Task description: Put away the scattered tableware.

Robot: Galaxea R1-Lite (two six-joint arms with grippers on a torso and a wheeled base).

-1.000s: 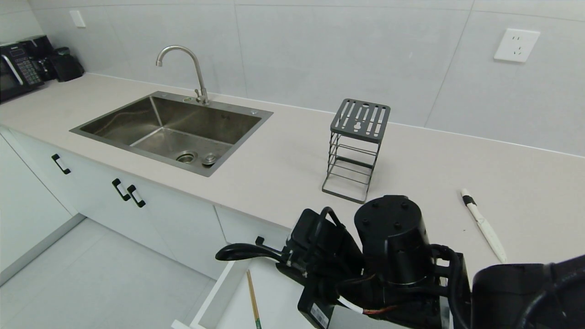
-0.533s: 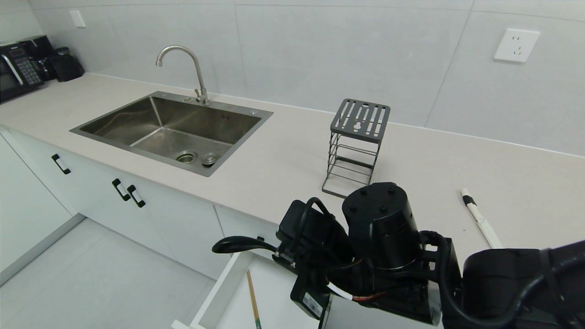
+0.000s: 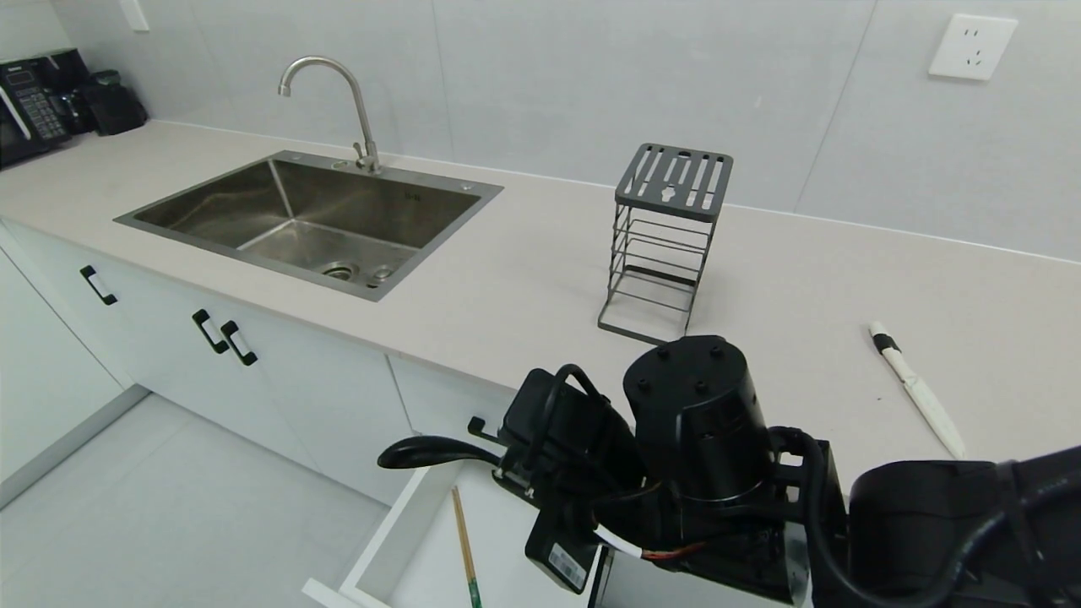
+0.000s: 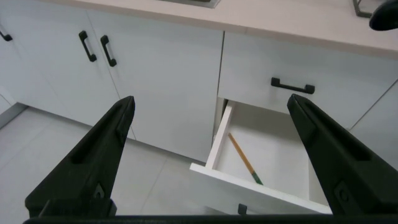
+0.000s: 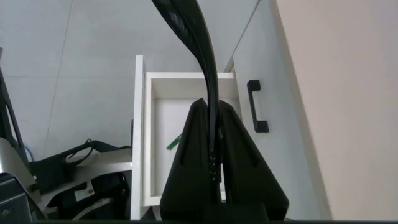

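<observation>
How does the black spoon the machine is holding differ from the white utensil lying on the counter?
The black long-handled spoon is clamped in the right end effector, in the air by the open white drawer; the slim white utensil with a black band lies loose on the beige countertop. The spoon is dark and curved, with a rounded bowl; the white utensil is straight and tapered. Both are long, slender tableware.

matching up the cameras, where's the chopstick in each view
Head view: chopstick lies in the open drawer, bottom left of centre.
Left wrist view: chopstick slants across the drawer floor.
Right wrist view: chopstick, its green tip, on the drawer floor.
Shared landmark: the open drawer.
</observation>
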